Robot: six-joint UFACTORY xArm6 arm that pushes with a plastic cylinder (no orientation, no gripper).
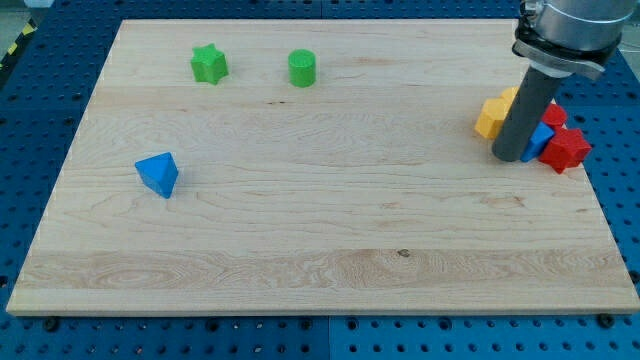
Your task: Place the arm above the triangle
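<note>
A blue triangle block (158,174) lies on the wooden board at the view's left, a little above mid-height. My tip (508,157) is far off at the view's right, resting against a cluster of blocks. The rod hides part of that cluster. The tip is nowhere near the triangle.
A green star (209,64) and a green cylinder (302,68) sit near the view's top left. By the tip are a yellow block (493,115), a blue block (541,139) and a red star-like block (567,148). The wooden board (320,250) lies on a blue perforated table.
</note>
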